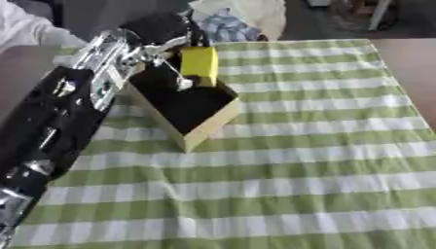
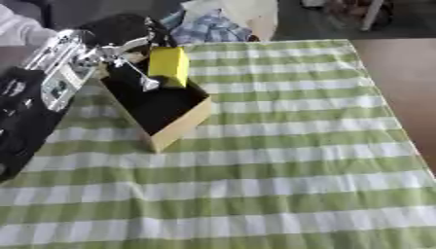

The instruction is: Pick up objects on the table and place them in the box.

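A yellow block point(image 1: 199, 64) hangs over the far end of an open cardboard box point(image 1: 201, 130) with a dark inside. My left hand point(image 1: 162, 48) comes in from the left along a long black and silver arm, and its fingers are curled round the block's left side. The box lies askew on the green and white checked cloth point(image 1: 306, 146), its near corner pointing toward me. My right hand shows in neither view.
Crumpled cloth and a pale bag point(image 1: 238, 19) lie beyond the table's far edge. A brown tabletop strip point(image 1: 413, 68) runs along the right side of the cloth. My left arm point(image 1: 51, 121) covers the table's left edge.
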